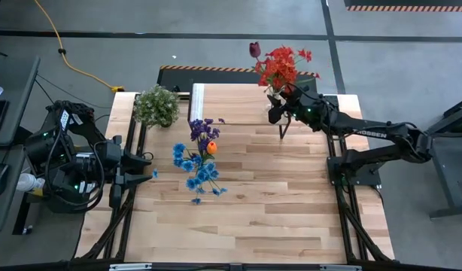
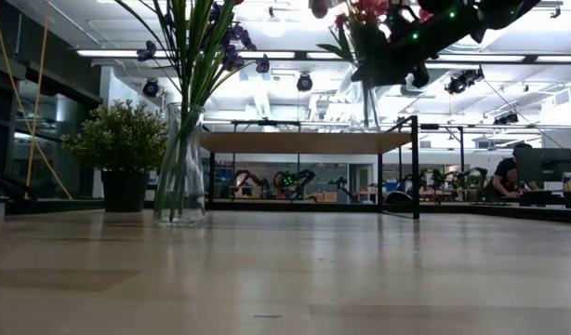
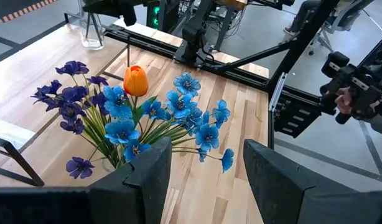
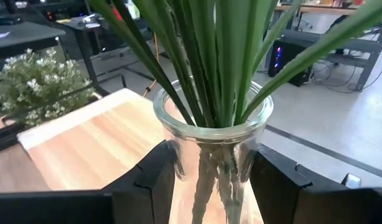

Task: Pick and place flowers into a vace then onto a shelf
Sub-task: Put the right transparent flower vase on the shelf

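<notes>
Right now your right hand (image 4: 209,180) is clamped on a clear glass vase (image 4: 213,134) w/ green stems in it; both fingers press the glass just under the rim. From overhead that vase carries the red flowers (image 1: 282,66) plus one dark maroon bloom (image 1: 254,50), up over the far right part of the shelf (image 1: 238,94). Low view shows the vase base down at the shelf top, with no clear gap.

Your left hand (image 3: 206,168) waits at the desk's (image 1: 246,218) left edge, fingers partly apart, nothing between them, pointed at a second vase (image 2: 181,167) standing on the desk. That one holds blue flowers (image 1: 197,169), purple flowers (image 1: 201,128) and an orange bloom (image 1: 211,147).

Farther back, a potted plant (image 1: 156,105) sits at the far left corner, beside the shelf. Beyond the desk, a person (image 2: 505,175) sits at a screen.
</notes>
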